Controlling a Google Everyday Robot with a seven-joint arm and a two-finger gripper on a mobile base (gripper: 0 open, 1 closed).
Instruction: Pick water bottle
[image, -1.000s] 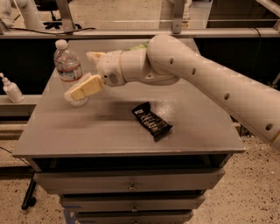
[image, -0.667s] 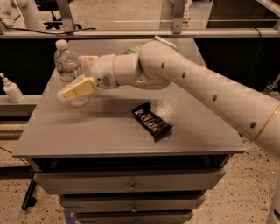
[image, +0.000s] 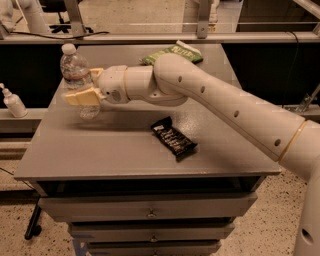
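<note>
Camera view, water bottle (image: 74, 67) upright, cap up, gripper (image: 81, 85) at its midsection

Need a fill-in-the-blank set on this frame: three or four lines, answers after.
1. The gripper is at the water bottle, which stands ___ on the table.
2. The bottle's screw cap is ___ in colour.
3. The snack wrapper lying mid-table is mainly ___ in colour.
4. The bag behind the arm is ___ in colour.
Missing words: upright; white; black; green.
</note>
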